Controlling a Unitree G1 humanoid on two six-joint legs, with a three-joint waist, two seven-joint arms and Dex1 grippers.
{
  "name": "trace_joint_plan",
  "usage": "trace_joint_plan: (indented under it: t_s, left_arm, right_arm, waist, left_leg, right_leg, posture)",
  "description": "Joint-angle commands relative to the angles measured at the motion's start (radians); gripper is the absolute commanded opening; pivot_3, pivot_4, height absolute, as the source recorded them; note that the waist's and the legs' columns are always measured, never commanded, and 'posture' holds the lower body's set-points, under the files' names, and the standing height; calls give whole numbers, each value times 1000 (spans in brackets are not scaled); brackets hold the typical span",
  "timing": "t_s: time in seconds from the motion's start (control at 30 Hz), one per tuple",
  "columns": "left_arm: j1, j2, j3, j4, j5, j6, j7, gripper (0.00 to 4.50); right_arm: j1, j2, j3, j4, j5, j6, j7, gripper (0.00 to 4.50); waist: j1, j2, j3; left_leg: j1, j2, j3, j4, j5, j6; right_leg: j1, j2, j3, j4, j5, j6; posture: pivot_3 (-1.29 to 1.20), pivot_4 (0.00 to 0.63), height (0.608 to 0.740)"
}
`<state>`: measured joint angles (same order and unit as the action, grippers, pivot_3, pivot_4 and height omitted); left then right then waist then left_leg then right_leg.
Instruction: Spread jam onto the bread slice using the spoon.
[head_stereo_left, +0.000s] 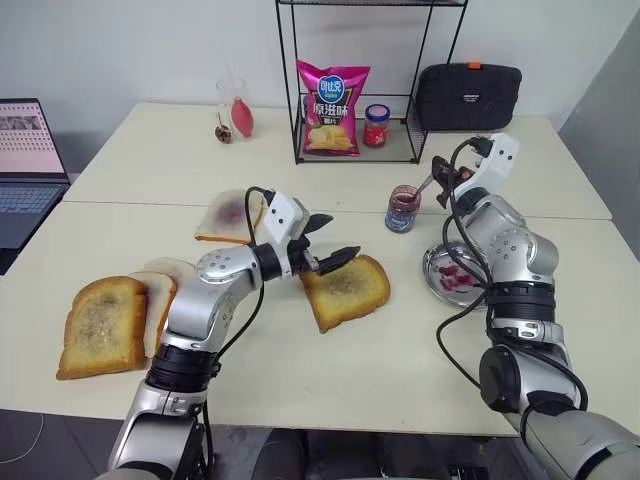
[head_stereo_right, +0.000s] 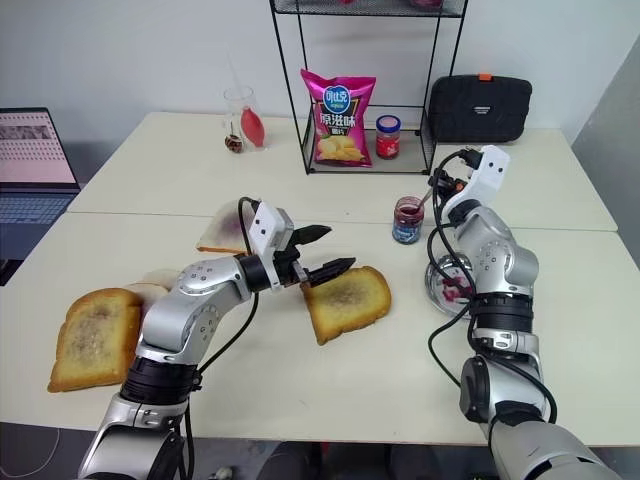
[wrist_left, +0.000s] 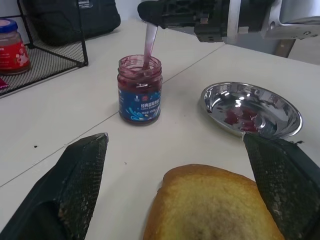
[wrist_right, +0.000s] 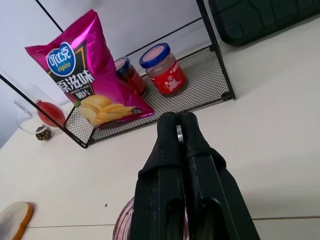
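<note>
The jam jar (head_stereo_left: 403, 209) is a short clear glass with dark purple-red spread, standing right of the table's middle. The slim silver spoon (wrist_left: 149, 41) stands tilted in it, bowl down in the jam. My right gripper (head_stereo_left: 440, 176) is shut on the spoon's handle just above and to the right of the jar; the handle glints between its fingers (wrist_right: 167, 150). The golden-brown bread slice (head_stereo_left: 346, 291) lies flat in front of the jar. My left gripper (head_stereo_left: 340, 236) hovers open over the slice's left edge, nothing between its fingers (wrist_left: 82, 175).
A steel plate (head_stereo_left: 440, 283) with red smears sits right of the bread. A big toasted slice (head_stereo_left: 100, 325), pale slices (head_stereo_left: 162, 290) and a jam-smeared slice (head_stereo_left: 230, 215) lie left. Behind stand a wire rack (head_stereo_left: 292, 90), chips bag (head_stereo_left: 332, 108), blue-lidded jar (head_stereo_left: 376, 126), black bag (head_stereo_left: 468, 96), laptop (head_stereo_left: 28, 150).
</note>
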<state>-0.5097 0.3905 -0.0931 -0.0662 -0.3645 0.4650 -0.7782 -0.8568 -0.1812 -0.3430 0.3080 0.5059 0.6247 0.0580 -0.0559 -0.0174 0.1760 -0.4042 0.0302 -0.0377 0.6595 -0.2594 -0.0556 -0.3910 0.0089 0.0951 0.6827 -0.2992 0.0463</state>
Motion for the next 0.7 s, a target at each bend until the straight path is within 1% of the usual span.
trace_joint_plan:
  t_s: [0.03, 0.3, 0.7]
  left_arm:
    - [-22, -3, -1, -7, 4, -28, -12, 4500]
    - [-23, -2, -4, -2, 6, -37, -24, 4500]
    - [-19, 4, 1, -4, 11, -44, -39, 4500]
  right_arm:
    - [-36, -3, -37, -68, 45, 22, -26, 7]
    - [-44, 5, -84, -90, 102, 59, -79, 7]
    - [-62, 66, -179, -80, 226, 104, -194, 7]
  waist:
    - [0, 0, 0]
    - [0, 0, 0]
    - [-1, 0, 0]
  left_leg:
    - [0, 0, 0, 0, 0, 0]
    - [0, 0, 0, 0, 0, 0]
    - [0, 0, 0, -1, 0, 0]
  right_leg:
    - [0, 0, 0, 0, 0, 0]
    - [0, 0, 0, 0, 0, 0]
    - [0, 0, 0, 0, 0, 0]
  posture:
    - [0, 150, 740]
    - [0, 150, 740]
    - [0, 150, 740]
